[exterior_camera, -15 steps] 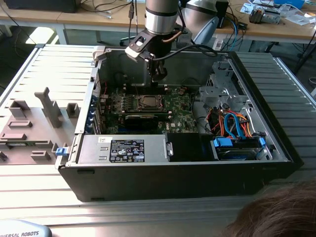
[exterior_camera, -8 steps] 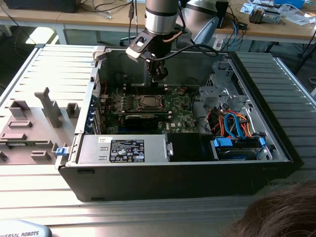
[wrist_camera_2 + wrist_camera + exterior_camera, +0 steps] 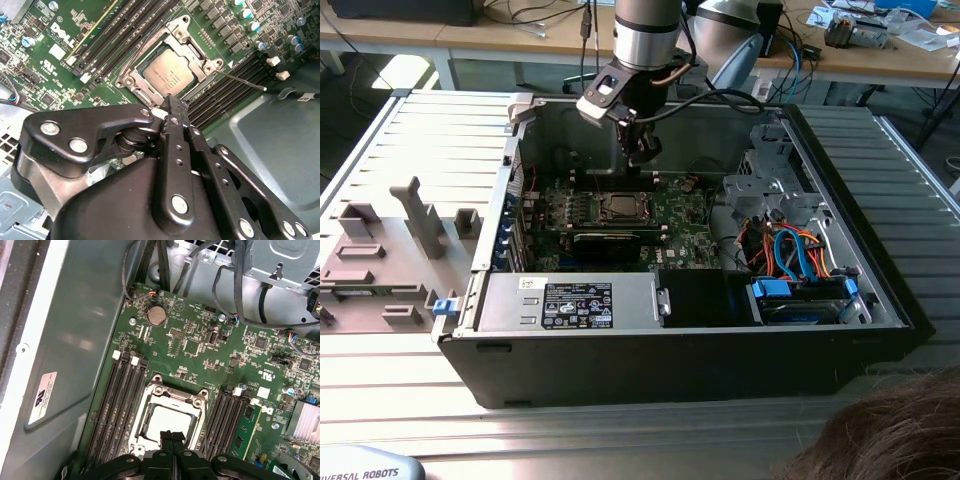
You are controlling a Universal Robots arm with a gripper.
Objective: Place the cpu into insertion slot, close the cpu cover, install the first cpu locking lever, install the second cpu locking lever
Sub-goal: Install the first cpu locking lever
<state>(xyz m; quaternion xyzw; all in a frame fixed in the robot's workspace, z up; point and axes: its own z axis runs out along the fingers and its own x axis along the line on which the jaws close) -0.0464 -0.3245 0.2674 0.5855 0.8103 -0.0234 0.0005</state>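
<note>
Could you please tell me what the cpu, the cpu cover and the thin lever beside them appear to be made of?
The cpu: probably metal on top, matte silver-grey with a soft sheen. The cpu cover: likely stamped sheet steel, bright with sharp glints. The locking lever: seemingly bare steel wire, thin and shiny.

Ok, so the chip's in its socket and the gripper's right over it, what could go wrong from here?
1. The gripper, fingers closed, sits right at the edge of the cover around the chip. A slightly off push could scrape the chip or the board.
2. The thin lever pokes out free over the memory slots. It might slip off the narrow fingertips and snap away.
</note>
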